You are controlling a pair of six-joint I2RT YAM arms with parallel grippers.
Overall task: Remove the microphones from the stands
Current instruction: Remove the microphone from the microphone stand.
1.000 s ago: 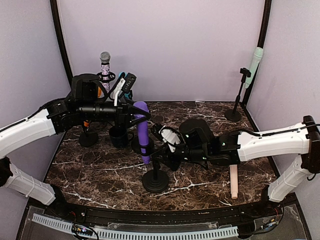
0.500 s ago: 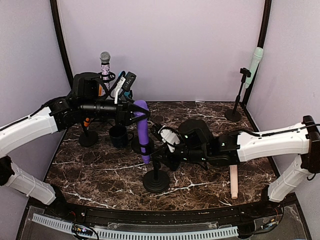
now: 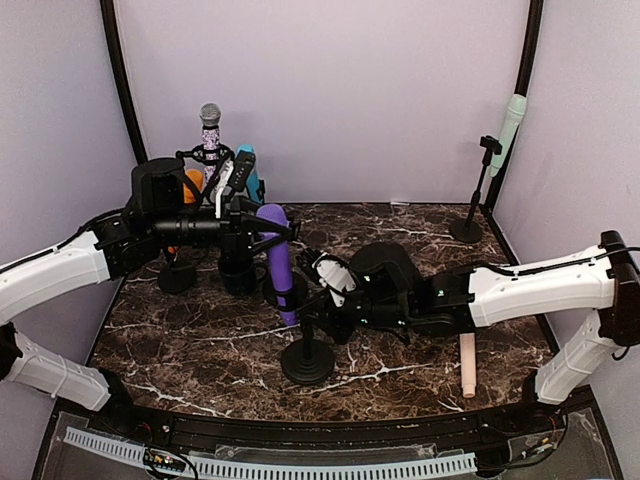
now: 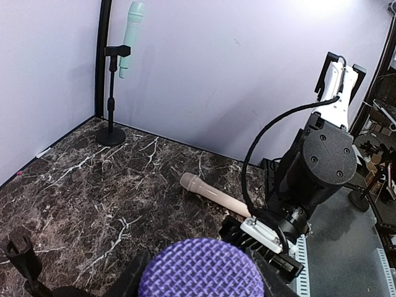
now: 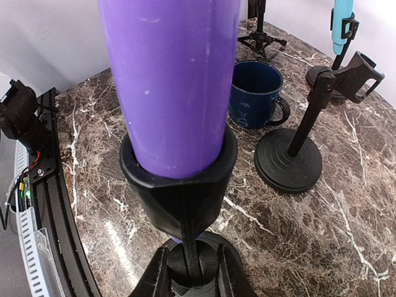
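The purple microphone stands nearly upright in the black clip of a round-based stand in the middle of the table. My left gripper is shut on the microphone's mesh head, with a dark finger on each side. My right gripper comes in from the right and is shut on the stand's stem just below the clip; in the right wrist view the stem sits between its fingers. The microphone's lower end still sits inside the clip.
A beige microphone lies on the table to the right. A mint microphone on a thin stand stands at the back right. A glitter microphone, a teal one, a blue mug and an empty stand crowd the back left.
My left gripper and the microphone's head have shifted a little to the left. The stand and my right gripper followed slightly left. Both grips are unchanged.
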